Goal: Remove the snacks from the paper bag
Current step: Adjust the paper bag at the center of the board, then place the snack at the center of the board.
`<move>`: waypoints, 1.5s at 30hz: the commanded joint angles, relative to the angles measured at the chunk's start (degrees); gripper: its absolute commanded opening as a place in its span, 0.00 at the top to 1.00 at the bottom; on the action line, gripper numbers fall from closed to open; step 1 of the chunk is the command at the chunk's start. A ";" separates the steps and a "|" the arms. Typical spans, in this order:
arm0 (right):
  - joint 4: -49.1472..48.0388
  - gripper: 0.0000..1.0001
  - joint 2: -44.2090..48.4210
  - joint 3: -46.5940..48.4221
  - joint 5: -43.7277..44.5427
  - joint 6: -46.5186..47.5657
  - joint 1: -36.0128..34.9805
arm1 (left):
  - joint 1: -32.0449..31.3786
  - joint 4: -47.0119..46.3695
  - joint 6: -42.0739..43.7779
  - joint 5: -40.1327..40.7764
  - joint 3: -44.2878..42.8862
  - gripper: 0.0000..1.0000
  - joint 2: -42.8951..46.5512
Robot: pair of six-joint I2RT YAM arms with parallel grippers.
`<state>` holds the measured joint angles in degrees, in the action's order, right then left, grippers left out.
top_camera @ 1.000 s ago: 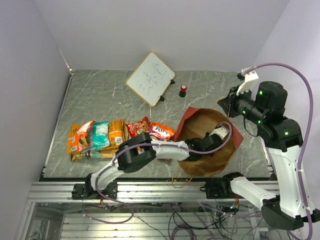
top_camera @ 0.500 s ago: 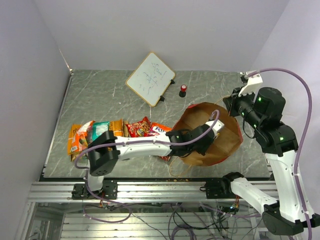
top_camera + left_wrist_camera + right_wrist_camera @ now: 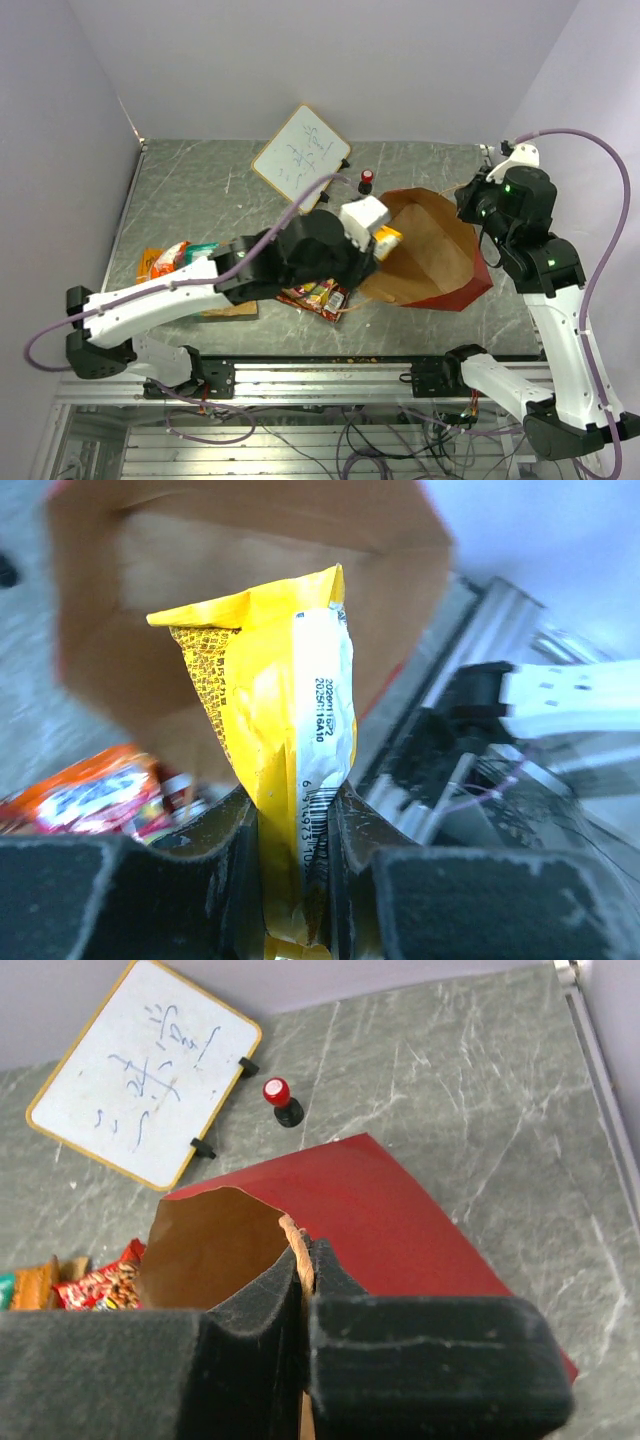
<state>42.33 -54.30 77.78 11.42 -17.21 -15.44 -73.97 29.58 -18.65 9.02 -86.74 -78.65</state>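
A yellow snack packet [image 3: 270, 710] hangs above the table just outside the mouth of the paper bag [image 3: 430, 265], and my left gripper [image 3: 295, 850] is shut on its lower end. From above, the packet [image 3: 388, 238] shows at the tip of the raised left arm. The bag is red outside [image 3: 380, 1210] and brown inside. My right gripper [image 3: 305, 1270] is shut on the bag's twisted handle [image 3: 298, 1245] at the rim and holds the mouth up. Other snacks lie on the table to the left: orange and teal packets [image 3: 175, 258] and a red one [image 3: 318, 295].
A white whiteboard [image 3: 300, 157] lies at the back of the table, with a small red-capped object [image 3: 367, 178] beside it. The left arm covers part of the row of packets. The metal rail [image 3: 330, 380] runs along the near edge.
My left gripper has come out of the bag and risen with the yellow packet in it. The right arm has drawn the bag's rim back and to the right.
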 commanded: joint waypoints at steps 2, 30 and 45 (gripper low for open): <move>2.15 1.00 1.33 1.20 5.42 -11.77 -0.01 | 9.08 11.67 -3.72 12.25 4.53 0.93 6.20; 2.21 1.00 -4.05 8.81 -1.40 -15.95 -0.02 | 34.77 -0.42 -4.54 -11.52 27.36 0.83 -12.98; 2.72 1.00 -7.70 9.53 16.29 -18.14 0.21 | 35.01 4.79 -3.97 -9.26 22.89 0.12 -9.86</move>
<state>43.18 -65.39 91.68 14.98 -36.95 -15.44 -39.20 33.43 -21.39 1.32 -60.86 -92.64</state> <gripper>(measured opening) 0.003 0.846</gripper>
